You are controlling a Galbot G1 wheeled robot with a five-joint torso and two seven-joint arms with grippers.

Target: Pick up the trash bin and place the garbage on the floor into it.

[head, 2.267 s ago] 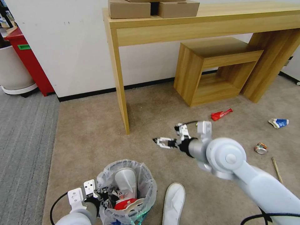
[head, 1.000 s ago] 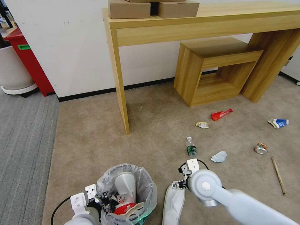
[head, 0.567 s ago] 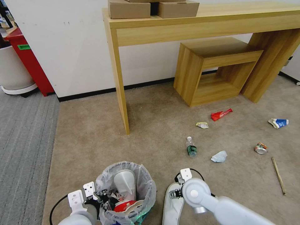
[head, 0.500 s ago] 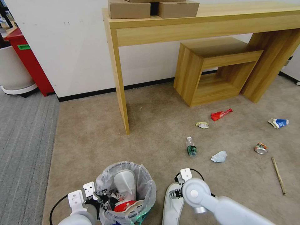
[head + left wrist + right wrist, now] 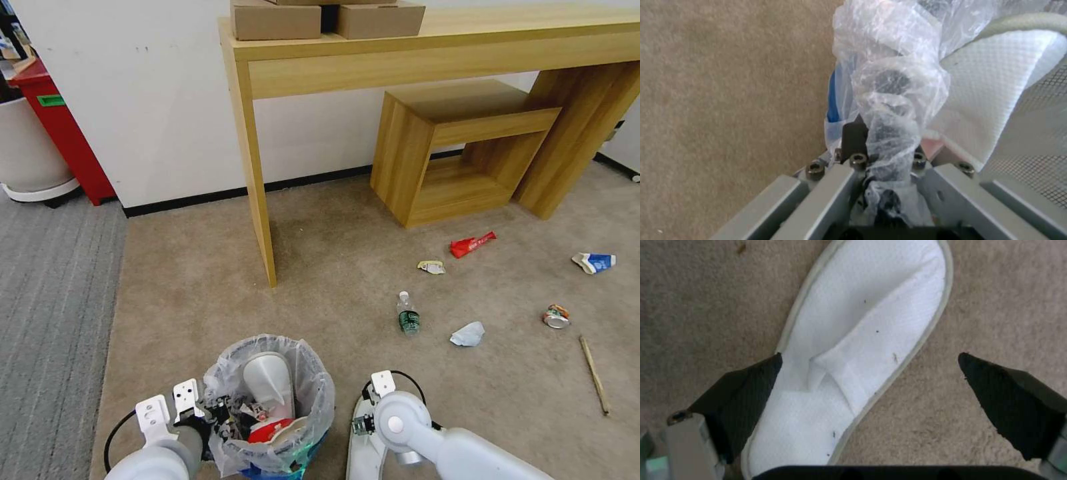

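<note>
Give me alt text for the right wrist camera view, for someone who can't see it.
The right gripper hangs open just above a white slipper lying flat on the beige carpet. One dark finger sits at the slipper's edge and the other over bare carpet beside it.

the small round trash bin (image 5: 270, 407) lined with a crinkled clear plastic bag stands upright on the beige short-pile carpet floor (image 5: 193, 287). one white slipper (image 5: 270, 380) stands inside it above red wrappers. a second white slipper (image 5: 862, 350) lies flat on the carpet just at the bin's 3 o'clock. from this slipper, a small clear bottle (image 5: 407, 313) lies at 1 o'clock, crumpled white paper (image 5: 467, 333) at 2 o'clock. farther off lie a red wrapper (image 5: 471, 244), a blue-white carton (image 5: 595, 262), a crushed can (image 5: 555, 315) and a thin wooden stick (image 5: 593, 375).
</note>
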